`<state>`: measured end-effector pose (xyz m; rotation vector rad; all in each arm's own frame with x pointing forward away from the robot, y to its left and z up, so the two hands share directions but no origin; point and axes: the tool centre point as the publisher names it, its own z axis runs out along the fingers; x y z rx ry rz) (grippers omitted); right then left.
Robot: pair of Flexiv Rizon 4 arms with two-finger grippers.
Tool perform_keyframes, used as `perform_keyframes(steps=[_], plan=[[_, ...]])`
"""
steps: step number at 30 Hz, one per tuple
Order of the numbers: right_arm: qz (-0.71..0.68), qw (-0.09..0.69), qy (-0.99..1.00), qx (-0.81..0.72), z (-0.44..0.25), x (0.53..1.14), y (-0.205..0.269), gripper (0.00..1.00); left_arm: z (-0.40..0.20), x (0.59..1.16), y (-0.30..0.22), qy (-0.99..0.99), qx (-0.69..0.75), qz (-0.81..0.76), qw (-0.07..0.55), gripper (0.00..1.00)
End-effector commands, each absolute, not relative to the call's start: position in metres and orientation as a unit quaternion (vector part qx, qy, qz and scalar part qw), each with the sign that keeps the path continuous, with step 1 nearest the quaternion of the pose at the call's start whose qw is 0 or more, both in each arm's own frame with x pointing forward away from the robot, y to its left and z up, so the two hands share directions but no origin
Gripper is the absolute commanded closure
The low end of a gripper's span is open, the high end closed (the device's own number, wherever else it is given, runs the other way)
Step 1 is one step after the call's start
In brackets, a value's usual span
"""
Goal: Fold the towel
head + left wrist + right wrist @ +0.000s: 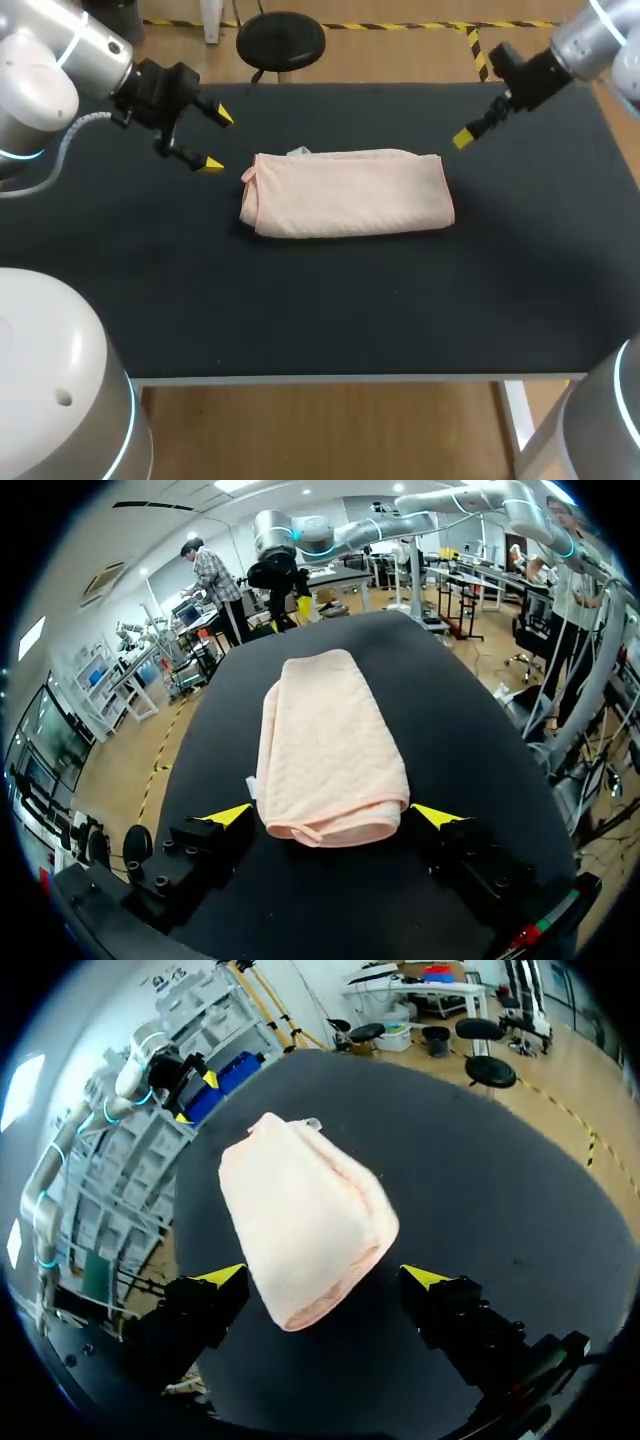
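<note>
on the matte black counter (300,330), about midway between its near and far edges and slightly toward the far one, the pale pink terry towel (348,194) lies as a flat, layered oblong, its long sides running along the counter's length. a little farther back, the left end effector (217,141) hangs just off the towel's left end, fingers spread and holding nothing. the right end effector (464,137) hangs near the towel's far right corner, likewise spread and empty. as i judge it, a pinch at either end could catch only the top layer and peel the fold open. uneven lifting by the two arms could skew the edges.
</note>
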<state>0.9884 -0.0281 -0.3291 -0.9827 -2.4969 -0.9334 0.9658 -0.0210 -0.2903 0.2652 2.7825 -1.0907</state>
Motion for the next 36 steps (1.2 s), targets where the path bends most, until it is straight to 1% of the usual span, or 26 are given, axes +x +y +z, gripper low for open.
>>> perform_keyframes(steps=[1,5,14,24,36], plan=[[-0.432,0.174,-0.785,-0.408,-0.348,0.967,-0.023,0.00,-0.292,0.966,-0.021,0.925,0.088,-0.363,0.072,0.00],[-0.431,0.194,-0.769,-0.430,-0.364,0.955,-0.018,0.00,-0.292,0.966,-0.021,0.925,0.088,-0.363,0.072,0.00],[-0.411,0.204,-0.768,-0.446,-0.387,0.950,-0.011,0.00,-0.292,0.966,-0.021,0.925,0.088,-0.363,0.072,0.00],[-0.392,0.219,-0.766,-0.460,-0.404,0.953,-0.001,0.00,-0.292,0.966,-0.021,0.925,0.088,-0.363,0.072,0.00],[-0.379,0.219,-0.759,-0.482,-0.416,0.966,0.011,0.00,-0.292,0.966,-0.021,0.925,0.088,-0.363,0.072,0.00]])
